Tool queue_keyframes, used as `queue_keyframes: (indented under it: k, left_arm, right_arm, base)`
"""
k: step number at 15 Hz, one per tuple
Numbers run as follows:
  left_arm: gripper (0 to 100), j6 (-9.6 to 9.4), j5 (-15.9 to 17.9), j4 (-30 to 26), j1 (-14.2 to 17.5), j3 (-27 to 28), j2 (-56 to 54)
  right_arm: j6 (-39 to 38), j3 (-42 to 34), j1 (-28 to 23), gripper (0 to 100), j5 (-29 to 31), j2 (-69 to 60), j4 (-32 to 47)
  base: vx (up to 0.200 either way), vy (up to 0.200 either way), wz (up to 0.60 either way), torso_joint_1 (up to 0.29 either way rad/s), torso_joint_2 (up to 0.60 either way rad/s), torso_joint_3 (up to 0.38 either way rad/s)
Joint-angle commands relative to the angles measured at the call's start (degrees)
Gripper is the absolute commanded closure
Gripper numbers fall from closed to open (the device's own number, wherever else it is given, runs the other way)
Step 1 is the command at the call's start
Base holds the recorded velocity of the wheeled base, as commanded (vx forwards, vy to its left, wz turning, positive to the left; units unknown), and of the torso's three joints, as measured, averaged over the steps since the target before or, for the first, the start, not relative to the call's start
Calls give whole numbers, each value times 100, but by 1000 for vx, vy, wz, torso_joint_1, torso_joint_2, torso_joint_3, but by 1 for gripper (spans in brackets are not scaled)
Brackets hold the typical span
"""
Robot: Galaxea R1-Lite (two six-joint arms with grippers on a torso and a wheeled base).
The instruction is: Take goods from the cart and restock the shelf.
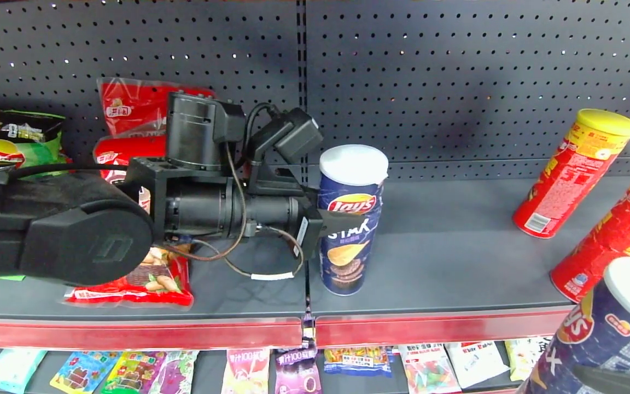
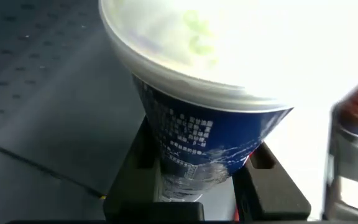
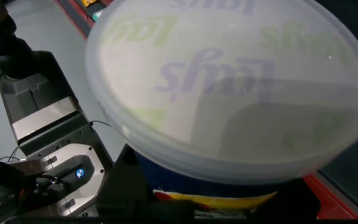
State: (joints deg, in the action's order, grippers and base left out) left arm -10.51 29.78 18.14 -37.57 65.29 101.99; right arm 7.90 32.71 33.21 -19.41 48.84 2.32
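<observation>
— Counting near to far, what do you have?
— Two blue cans, two red. My right claw (image 3: 204,202) grips the nearer blue can (image 1: 616,328), in front of the shelf (image 1: 457,246). My left claw (image 1: 337,225) clamps the farther blue can (image 1: 350,219), upright on it. Red cans (image 1: 575,172) (image 1: 616,235) lean rightward.

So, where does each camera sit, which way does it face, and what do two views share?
Head view: on the head, facing forward and down at the shelf; left arm, left gripper shut on a blue chip can.
Left wrist view: on that wrist, facing the same can past its fingers.
Right wrist view: on that wrist, facing the lid of a second blue chip can in the right gripper.
Head and left wrist views share the first can.
</observation>
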Motion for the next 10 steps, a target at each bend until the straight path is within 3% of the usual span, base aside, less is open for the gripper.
queue_keyframes:
  k: [1,10]
  left_arm:
    - [100,-4,10,-3,-101,-184,-223]
    - [100,14,-7,-3,-119,-491,-390]
  right_arm:
    - [1,-1,2,100,-2,12,-3]
    - [1,-1,2,100,-2,3,-3]
  base:
    - [0,0,0,0,0,0]
    - [0,0,0,0,0,0]
